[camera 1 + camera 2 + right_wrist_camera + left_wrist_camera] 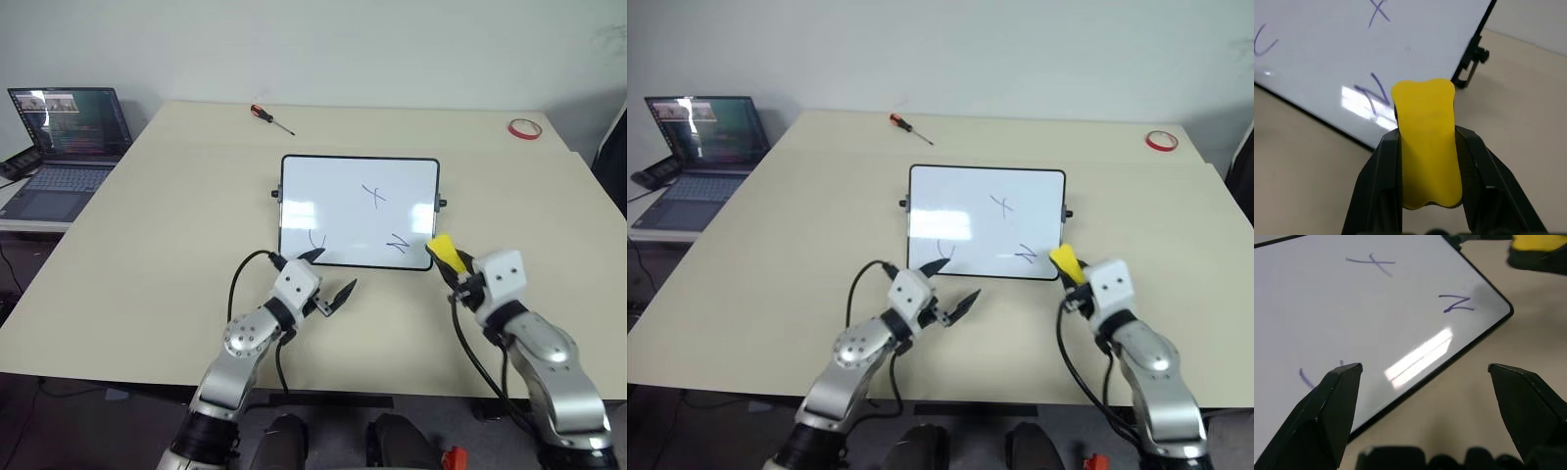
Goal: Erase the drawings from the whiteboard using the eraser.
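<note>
Eraser [1427, 147] sits clamped between the two black fingers of my right pincer [457, 269], its yellow top facing up and its long axis running along the fingers, so I judge the dark wiping side can be brought flat onto the board with a simple dip of the wrist. I hold it just off the near right corner of the whiteboard [359, 186], apart from the surface, which puts the N-shaped mark [397, 244] closest to it. The board stands tilted on the counter [147, 245], squarely ahead of me, with three blue drawings showing: the x [373, 196] toward the middle, the N near the right front edge, and a curved C-like stroke [315, 241] at the left front edge. None of them looks wiped yet, so the erasing itself seems not to have begun. My left pincer [330, 285] is spread wide and carries nothing; it hangs at the board's near left edge, beside the curved stroke, a sensible spot from which to steady the frame if the board slides under pressure. A glossy surface like this may skate on the counter, so I would press lightly and wipe toward the braced side.
</note>
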Controlling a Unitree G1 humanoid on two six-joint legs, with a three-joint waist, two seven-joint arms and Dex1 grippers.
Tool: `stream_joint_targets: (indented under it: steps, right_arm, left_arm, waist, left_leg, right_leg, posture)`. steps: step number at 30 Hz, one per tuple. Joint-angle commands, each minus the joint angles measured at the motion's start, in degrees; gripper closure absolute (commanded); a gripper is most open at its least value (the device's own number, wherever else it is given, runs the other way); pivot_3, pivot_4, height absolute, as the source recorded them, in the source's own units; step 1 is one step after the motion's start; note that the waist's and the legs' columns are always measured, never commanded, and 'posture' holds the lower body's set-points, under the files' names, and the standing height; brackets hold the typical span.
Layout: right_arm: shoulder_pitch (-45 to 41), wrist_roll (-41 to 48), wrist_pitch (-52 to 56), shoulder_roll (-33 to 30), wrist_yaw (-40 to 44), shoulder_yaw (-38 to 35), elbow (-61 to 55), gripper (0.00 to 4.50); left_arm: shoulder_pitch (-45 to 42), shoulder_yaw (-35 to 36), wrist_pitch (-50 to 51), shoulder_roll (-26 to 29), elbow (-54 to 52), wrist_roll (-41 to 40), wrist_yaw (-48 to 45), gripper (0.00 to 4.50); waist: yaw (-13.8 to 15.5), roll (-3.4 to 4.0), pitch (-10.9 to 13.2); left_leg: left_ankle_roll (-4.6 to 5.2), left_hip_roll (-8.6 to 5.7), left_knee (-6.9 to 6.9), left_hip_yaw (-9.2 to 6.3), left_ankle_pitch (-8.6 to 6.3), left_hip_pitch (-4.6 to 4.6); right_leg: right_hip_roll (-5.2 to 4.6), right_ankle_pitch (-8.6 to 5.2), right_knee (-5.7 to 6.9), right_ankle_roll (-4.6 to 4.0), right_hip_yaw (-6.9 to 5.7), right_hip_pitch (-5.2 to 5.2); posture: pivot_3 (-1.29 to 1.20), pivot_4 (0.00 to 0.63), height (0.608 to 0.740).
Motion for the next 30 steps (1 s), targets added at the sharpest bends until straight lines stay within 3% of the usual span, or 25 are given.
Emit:
stream_joint_targets:
  steps: [1,16,23,30]
  right_arm:
    - [4.8,-0.3,-7.0,-2.0,2.4,-2.1,-1.5,3.36]
    - [2.6,-0.8,-11.8,-2.1,2.5,-0.7,2.8,3.36]
    - [-8.7,-3.2,-11.1,1.0,-1.3,2.5,6.7,3.36]
    - [-27.4,-5.4,-14.6,6.7,-2.6,8.6,21.4,3.36]
  left_arm:
    - [2.3,2.0,0.7,-0.5,-4.9,0.0,3.2,0.0]
    - [1.1,1.7,1.8,-0.9,-4.3,0.3,5.1,0.0]
    - [-2.1,1.2,-0.1,-0.2,-1.6,-0.5,2.5,0.0]
    - [-5.1,1.5,-3.0,0.3,1.5,1.2,3.5,0.0]
  waist:
    - [0.0,0.0,0.0]
    - [0.0,0.0,0.0]
    - [0.0,0.0,0.0]
    - [-0.2,0.03,0.0]
  left_leg:
    - [0.0,0.0,0.0,-0.02,0.0,0.04]
    - [0.0,-0.01,0.0,0.1,0.0,0.06]
    - [0.0,0.01,0.01,0.12,0.01,0.09]
    - [0.0,0.02,-0.01,0.19,0.01,0.08]
  right_leg:
    - [0.0,-0.01,0.0,0.02,0.0,0.05]
    - [0.03,0.0,-0.01,0.02,-0.01,0.05]
    - [0.1,0.02,0.0,0.04,-0.04,0.05]
    - [0.1,0.05,0.03,0.05,-0.03,-0.03]
  posture:
    - [0.0,0.15,0.74]
    - [0.0,0.15,0.74]
    - [0.0,0.15,0.74]
    - [0.0,0.15,0.74]
